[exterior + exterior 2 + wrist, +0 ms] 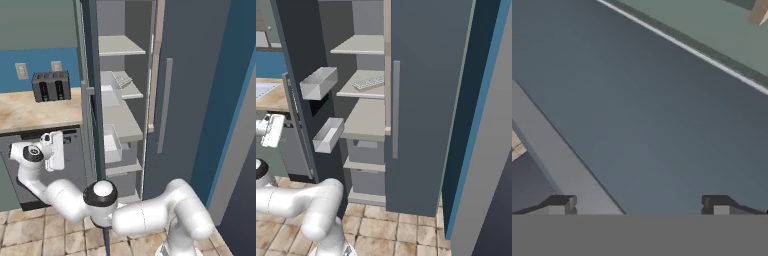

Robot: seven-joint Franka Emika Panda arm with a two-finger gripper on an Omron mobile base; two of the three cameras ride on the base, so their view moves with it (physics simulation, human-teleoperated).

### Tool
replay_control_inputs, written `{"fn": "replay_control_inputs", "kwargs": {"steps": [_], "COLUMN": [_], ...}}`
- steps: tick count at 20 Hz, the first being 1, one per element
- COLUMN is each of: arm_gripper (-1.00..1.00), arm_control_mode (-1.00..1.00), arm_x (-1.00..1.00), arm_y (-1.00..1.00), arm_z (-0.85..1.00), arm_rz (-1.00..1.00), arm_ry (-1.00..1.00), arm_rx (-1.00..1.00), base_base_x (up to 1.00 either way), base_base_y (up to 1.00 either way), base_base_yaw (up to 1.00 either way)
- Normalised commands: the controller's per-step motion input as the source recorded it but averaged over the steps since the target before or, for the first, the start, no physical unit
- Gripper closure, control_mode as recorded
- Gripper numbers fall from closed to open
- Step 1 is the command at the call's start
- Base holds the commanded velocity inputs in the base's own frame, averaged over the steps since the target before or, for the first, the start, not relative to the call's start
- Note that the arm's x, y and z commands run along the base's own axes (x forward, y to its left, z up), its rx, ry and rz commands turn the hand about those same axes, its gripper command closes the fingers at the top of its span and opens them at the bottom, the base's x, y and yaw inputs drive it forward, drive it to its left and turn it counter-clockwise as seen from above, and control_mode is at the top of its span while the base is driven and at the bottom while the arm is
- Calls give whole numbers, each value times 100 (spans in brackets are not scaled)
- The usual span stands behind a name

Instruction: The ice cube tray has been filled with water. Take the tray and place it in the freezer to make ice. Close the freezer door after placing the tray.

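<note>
The ice cube tray (121, 79) (368, 81) lies flat on a white middle shelf inside the freezer (122, 125) (363, 120). The freezer door (95, 105) (298, 60) stands wide open, and I see it nearly edge-on in the left base view. My gripper (56, 150) (273, 131) (639, 207) is on the door's outer side, low and left of it. It is open and holds nothing. In the hand view it faces the slate-grey door face close up. The long grey bar handle (557, 160) (295, 117) runs diagonally past my left fingertip (559, 205).
Two whitish-grey bins (318, 82) (328, 135) hang on the inner side of the open door. The plain fridge door (190, 100) (426, 100) stays shut to the right. A black toaster (50, 86) sits on the counter (30, 112) at left, above a grey dishwasher (75, 155).
</note>
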Motion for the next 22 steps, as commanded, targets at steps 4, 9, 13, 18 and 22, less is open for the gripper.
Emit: {"fn": "replay_control_inputs", "kwargs": {"steps": [4, 9, 13, 18, 22], "arm_gripper": [-100, -100, -100, -100, -100], "arm_control_mode": [-100, -100, -100, -100, -100], "arm_x": [-22, -4, 5, 33, 27], "arm_y": [-100, -100, -100, -100, -100], "arm_z": [-32, -25, -14, -6, -1], "arm_rz": [-7, -15, -6, 0, 0], "arm_ry": [9, 14, 17, 17, 14], "arm_rx": [-7, -4, -4, -5, -5], "base_base_x": [0, 0, 0, 0, 0], "base_base_y": [0, 0, 0, 0, 0], "base_base_yaw": [0, 0, 0, 0, 0]}}
